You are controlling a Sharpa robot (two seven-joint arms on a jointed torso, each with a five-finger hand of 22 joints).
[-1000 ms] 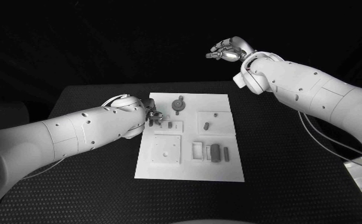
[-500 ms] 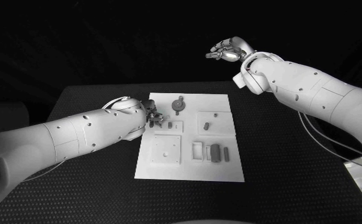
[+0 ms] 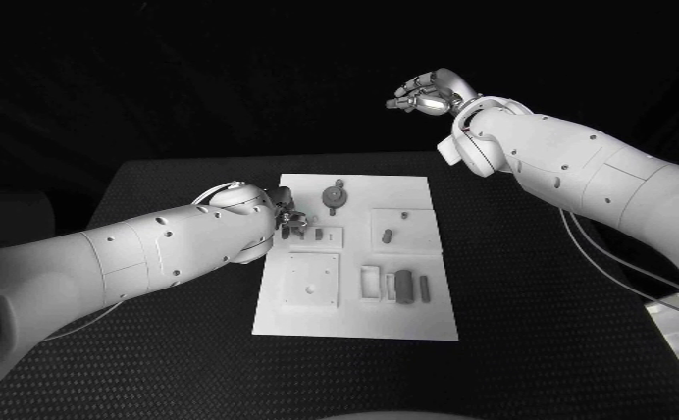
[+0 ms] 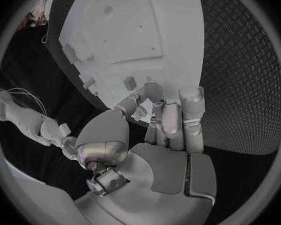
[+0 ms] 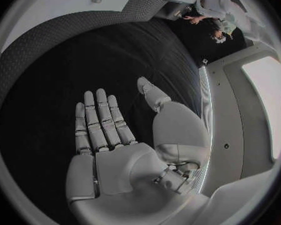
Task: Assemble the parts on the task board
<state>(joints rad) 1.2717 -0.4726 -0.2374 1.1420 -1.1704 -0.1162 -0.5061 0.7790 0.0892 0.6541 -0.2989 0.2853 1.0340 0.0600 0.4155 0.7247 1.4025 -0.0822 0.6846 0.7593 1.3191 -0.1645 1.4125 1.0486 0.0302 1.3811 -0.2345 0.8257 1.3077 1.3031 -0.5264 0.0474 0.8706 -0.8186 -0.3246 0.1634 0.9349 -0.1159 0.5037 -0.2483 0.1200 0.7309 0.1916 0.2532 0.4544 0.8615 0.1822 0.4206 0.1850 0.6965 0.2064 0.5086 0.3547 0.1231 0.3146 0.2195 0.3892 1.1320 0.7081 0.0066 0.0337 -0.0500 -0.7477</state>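
The left hand (image 3: 288, 221) lay low at the left edge of the task board (image 3: 355, 322), at about mid-height of the plate, its white arm reaching in across the black counter (image 3: 170, 341). In the left wrist view its fingers (image 4: 170, 119) were drawn close together with their tips down at the board's surface beside small raised blocks; whether they pinched a piece there I could not tell.

The task board sat in the middle of the counter. On it, a round part (image 3: 334, 195) with a stem lay near the far end, a small upright part (image 3: 387, 236) stood on a raised square plate on the right, a square plate (image 3: 311, 279) lay on the near left, and a group of dark elongated parts (image 3: 409, 286) rested side by side on the near right.

The right hand (image 3: 428, 94) hung a little above the counter's height near its far edge, clear of the board. In the right wrist view its fingers (image 5: 98, 119) were stretched out straight and apart, holding nothing.
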